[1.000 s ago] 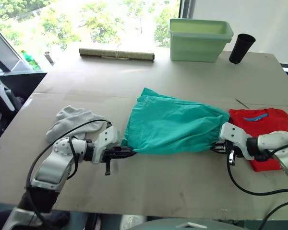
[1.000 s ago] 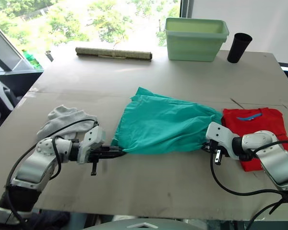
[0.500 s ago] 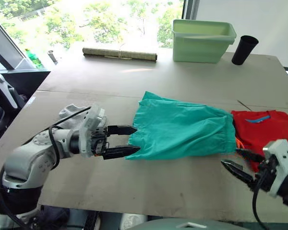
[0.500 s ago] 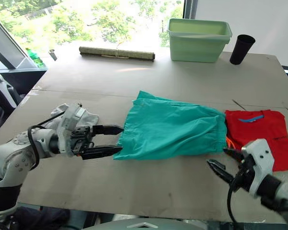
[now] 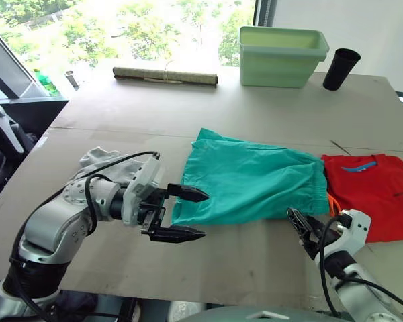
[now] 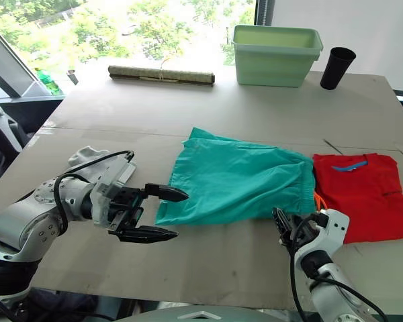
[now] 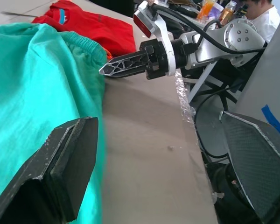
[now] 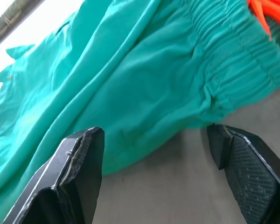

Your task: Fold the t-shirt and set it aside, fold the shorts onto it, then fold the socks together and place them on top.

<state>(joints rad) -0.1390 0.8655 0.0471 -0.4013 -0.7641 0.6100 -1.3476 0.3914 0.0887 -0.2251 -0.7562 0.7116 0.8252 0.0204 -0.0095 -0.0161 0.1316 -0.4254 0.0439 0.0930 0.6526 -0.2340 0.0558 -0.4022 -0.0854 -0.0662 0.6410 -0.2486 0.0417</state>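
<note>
The teal shorts lie flat mid-table, with the elastic waist to the right and an orange drawstring poking out. The folded red t-shirt lies just right of them, blue label up. Pale grey socks sit in a heap at the left, partly hidden behind my left arm. My left gripper is open and empty, just off the shorts' near left corner. Near the waist's front corner, my right gripper is also open, holding nothing; its fingers frame the teal cloth.
At the back stand a pale green tub, a black cup and a rolled mat. The table's front edge runs close below both grippers. A person sits beyond the table's right side.
Both grippers were shut on the shorts' near corners; they have opened, let go and drawn back. The shorts now rest flat on the table.
</note>
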